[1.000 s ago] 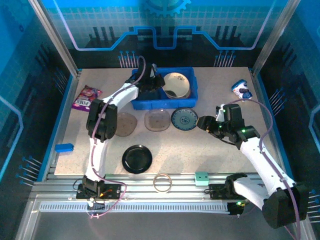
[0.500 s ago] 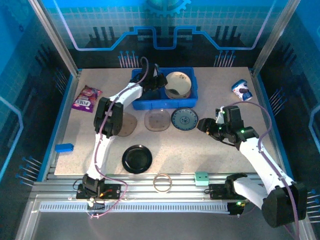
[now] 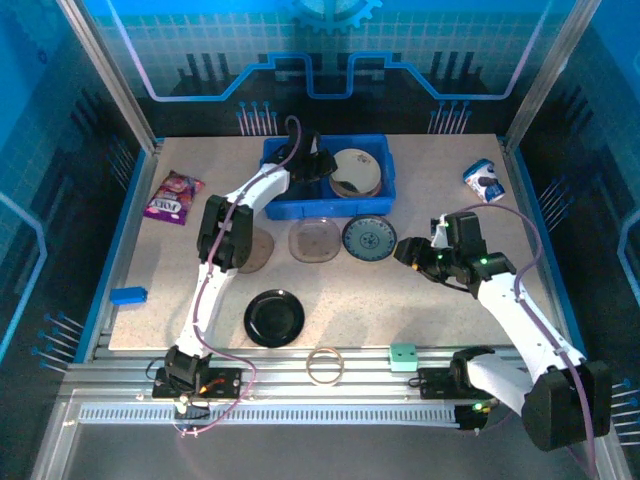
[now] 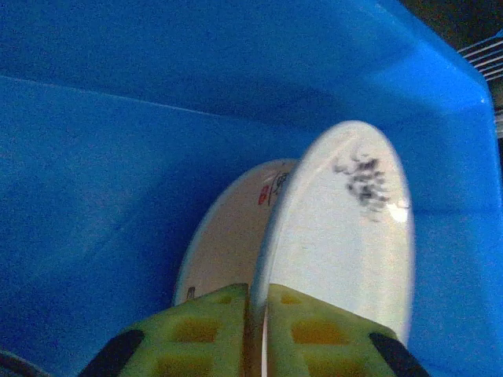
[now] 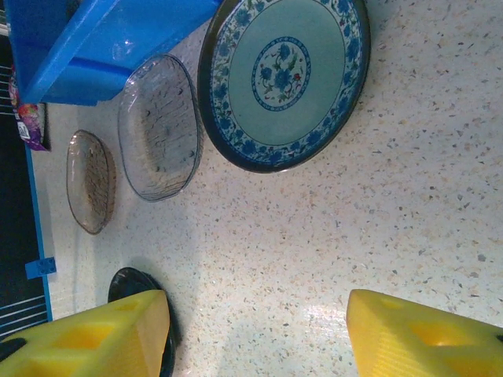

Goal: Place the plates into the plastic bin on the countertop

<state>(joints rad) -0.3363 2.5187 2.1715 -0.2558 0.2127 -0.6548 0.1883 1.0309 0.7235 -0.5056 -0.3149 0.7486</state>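
Our left gripper (image 4: pixel 256 292) pinches, jaws narrow, the rim of a speckled cream round plate (image 4: pixel 338 236), tilted on edge inside the bright blue rectangular plastic bin (image 4: pixel 118 118). A second cream plate (image 4: pixel 224 236) lies just left of it. We should lower it flat before fully letting go. Our right gripper (image 5: pixel 259 314) hangs wide and empty, with the blue patterned round plate (image 5: pixel 283 75) just ahead.

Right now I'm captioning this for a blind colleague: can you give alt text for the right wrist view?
The right gripper, yellow fingers open and empty, hovers over the speckled countertop near a blue patterned plate. A clear plate and a smoky plate lie left of it, beside a corner of the blue bin.
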